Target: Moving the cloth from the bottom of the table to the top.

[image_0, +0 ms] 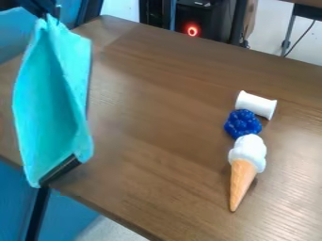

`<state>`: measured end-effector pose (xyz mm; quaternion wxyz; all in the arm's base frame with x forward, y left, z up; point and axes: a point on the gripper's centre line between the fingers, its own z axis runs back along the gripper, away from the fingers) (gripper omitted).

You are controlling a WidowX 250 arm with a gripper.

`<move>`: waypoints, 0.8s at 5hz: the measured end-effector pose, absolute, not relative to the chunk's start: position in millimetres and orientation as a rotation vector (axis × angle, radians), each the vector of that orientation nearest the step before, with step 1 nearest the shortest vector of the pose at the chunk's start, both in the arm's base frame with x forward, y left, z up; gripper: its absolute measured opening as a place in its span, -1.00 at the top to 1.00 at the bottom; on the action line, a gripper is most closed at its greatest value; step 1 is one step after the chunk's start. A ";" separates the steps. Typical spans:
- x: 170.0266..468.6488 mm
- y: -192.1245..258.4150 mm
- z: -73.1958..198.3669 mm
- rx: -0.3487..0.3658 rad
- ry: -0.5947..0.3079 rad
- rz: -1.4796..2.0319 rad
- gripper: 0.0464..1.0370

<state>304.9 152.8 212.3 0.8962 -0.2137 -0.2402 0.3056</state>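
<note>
Turquoise fabric makes up the one cloth (50,94), hanging long and creased from the single black hand (49,14) at the view's upper left, which is clamped on its top end. The cloth hangs at the left side of the one brown worktop (151,117). Three things line up at right: one white cylinder (256,104), one bumpy blue piece (243,123), one white-topped ice cream cone (244,164).

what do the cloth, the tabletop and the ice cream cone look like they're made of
The cloth looks like thin matte fabric, since it hangs in soft folds. The tabletop looks like wood or wood-look laminate: brown grain lines with a faint sheen. The ice cream cone seems a toy, perhaps smooth moulded plastic, judging by its rounded white top, though foam or rubber is possible.
</note>
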 end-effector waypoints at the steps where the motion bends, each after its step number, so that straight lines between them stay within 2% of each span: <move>1: 323.8 145.9 206.3 -0.436 -0.517 0.687 0.96; 4: 377.6 85.6 168.1 -0.398 -0.466 0.794 0.96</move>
